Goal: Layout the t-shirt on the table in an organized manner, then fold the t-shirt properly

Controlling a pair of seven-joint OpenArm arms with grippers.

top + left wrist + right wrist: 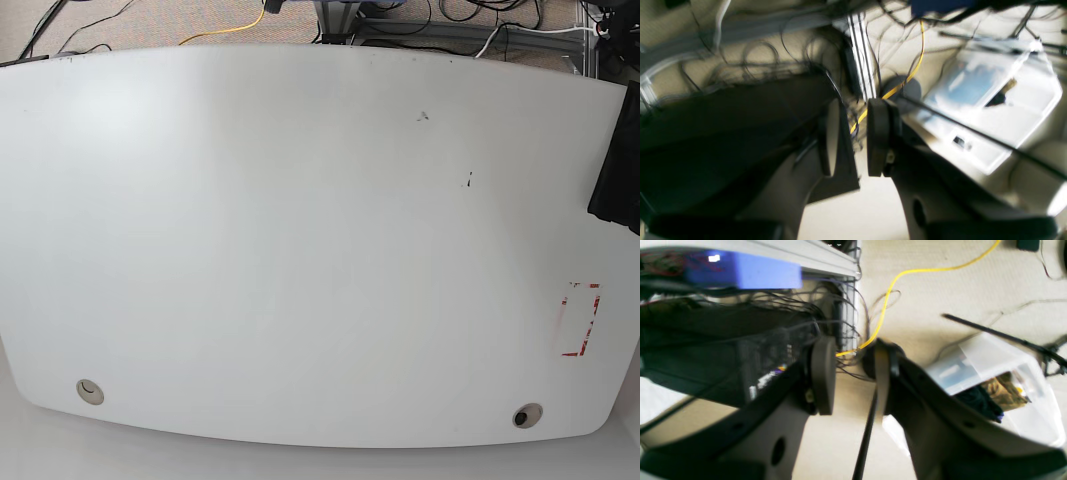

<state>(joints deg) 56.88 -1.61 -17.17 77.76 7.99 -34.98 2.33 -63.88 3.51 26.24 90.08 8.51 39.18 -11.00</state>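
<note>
Black t-shirt (pixel 615 180) drapes table's (pixel 300 250) right edge | both grippers (pixel 853 140) (pixel 850 376) apart, empty | advice: drag it centerward, spread flat.

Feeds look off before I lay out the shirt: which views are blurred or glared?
Left wrist: heavily motion-blurred, left tool and yellow cable smeared, plastic bin blown out. Right wrist: softer blur, right tool readable. Base: sharp, mild sheen on the table; t-shirt cut off at the right edge.
</note>
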